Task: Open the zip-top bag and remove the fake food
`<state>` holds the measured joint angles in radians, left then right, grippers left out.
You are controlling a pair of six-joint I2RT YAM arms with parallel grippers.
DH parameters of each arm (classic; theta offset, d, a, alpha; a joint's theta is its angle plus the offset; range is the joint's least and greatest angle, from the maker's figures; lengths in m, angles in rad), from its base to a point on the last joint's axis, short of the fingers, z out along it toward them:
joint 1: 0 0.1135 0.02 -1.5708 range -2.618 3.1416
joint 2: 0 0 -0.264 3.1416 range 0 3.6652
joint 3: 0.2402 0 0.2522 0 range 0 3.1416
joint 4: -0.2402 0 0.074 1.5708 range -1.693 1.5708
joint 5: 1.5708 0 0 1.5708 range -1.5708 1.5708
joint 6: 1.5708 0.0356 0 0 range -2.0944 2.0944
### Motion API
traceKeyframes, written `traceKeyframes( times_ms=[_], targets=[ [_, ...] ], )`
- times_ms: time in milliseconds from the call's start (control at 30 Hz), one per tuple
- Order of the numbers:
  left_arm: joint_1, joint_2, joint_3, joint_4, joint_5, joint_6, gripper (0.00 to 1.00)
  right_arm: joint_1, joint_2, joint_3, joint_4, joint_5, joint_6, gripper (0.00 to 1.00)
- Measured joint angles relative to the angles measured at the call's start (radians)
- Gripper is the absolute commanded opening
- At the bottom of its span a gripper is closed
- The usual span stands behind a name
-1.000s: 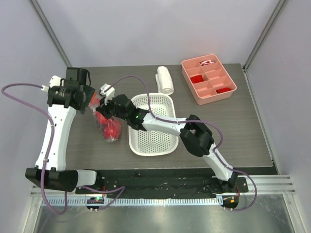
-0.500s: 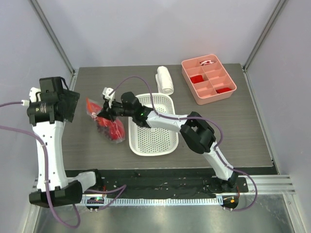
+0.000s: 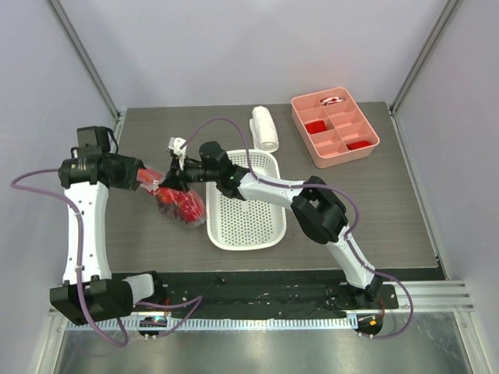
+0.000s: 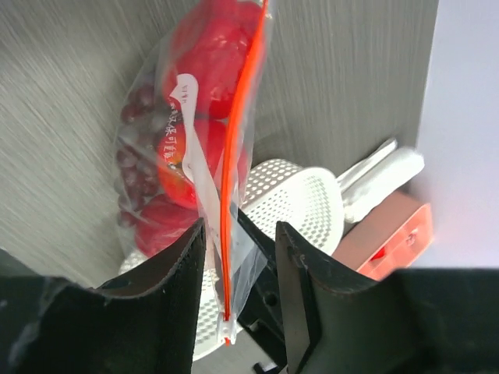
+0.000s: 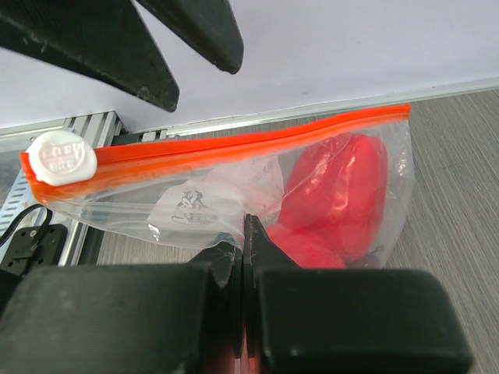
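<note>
Swinging back in from the left edge of the top view, the left gripper [image 3: 145, 177] now sits at the bag's [image 3: 182, 206] upper-left end, where half a second ago it stood well apart from it. The right gripper [image 3: 174, 184] has barely shifted and holds the bag as before. In the left wrist view the left gripper [image 4: 242, 227] has its fingers [image 4: 181, 300] apart, one on each side of the bag's [image 4: 195, 164] orange-red strip [image 4: 234, 156], which runs up the middle of the frame; they straddle the strip without clamping it. In the right wrist view the right gripper [image 5: 245, 226] is closed tight, pinching the clear plastic of the bag [image 5: 234, 191] just below the strip [image 5: 234, 140], whose white slider [image 5: 61, 157] sits at the left end. The bag hangs left of centre in the top view, just beside the basket's [image 3: 249, 222] left rim. The food [image 4: 209, 43] is inside the bag: red fruits [image 5: 335, 187] and a dark grape bunch [image 4: 134, 152]. A white roll [image 3: 264, 128] and a pink tray [image 3: 299, 106] lie at the upper right.
</note>
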<state>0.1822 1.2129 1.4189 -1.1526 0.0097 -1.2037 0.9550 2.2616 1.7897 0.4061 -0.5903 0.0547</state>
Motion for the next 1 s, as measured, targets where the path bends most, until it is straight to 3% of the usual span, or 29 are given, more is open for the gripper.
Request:
traceKeyframes(
  times_ms=[233,400,533,600,633,667,767,867,900,1000],
  targets=[
    [0.003,-0.028,-0.097,0.006,0.018,-0.126,0.41,-0.002,0.0,0.0,-0.003,-0.013,0.0,0.01],
    [0.007,0.023,-0.097,0.047,0.063,-0.124,0.4,-0.003,0.0,0.017,-0.041,-0.021,-0.018,0.01],
    [0.013,0.088,-0.086,0.049,0.091,-0.097,0.33,-0.004,0.0,0.049,-0.092,-0.029,-0.06,0.01],
    [0.013,0.116,-0.077,0.053,0.098,-0.081,0.23,-0.006,0.0,0.055,-0.105,-0.031,-0.078,0.01],
    [0.014,0.123,-0.076,0.055,0.1,-0.073,0.08,-0.006,0.0,0.058,-0.112,-0.033,-0.085,0.01],
    [0.015,0.126,-0.075,0.054,0.1,-0.067,0.01,-0.008,0.0,0.061,-0.12,-0.035,-0.09,0.01],
    [0.018,0.127,-0.047,0.043,0.076,-0.036,0.0,-0.009,0.0,0.071,-0.137,-0.038,-0.104,0.05],
    [0.018,0.127,0.003,0.017,0.037,0.003,0.0,-0.01,0.0,0.074,-0.125,-0.036,-0.109,0.25],
    [0.018,0.125,0.019,0.009,0.021,0.009,0.0,-0.01,-0.001,0.075,-0.127,-0.03,-0.105,0.42],
    [0.018,0.1,0.034,0.007,-0.032,0.005,0.0,-0.01,-0.001,0.089,-0.153,0.0,-0.072,0.57]
  ],
)
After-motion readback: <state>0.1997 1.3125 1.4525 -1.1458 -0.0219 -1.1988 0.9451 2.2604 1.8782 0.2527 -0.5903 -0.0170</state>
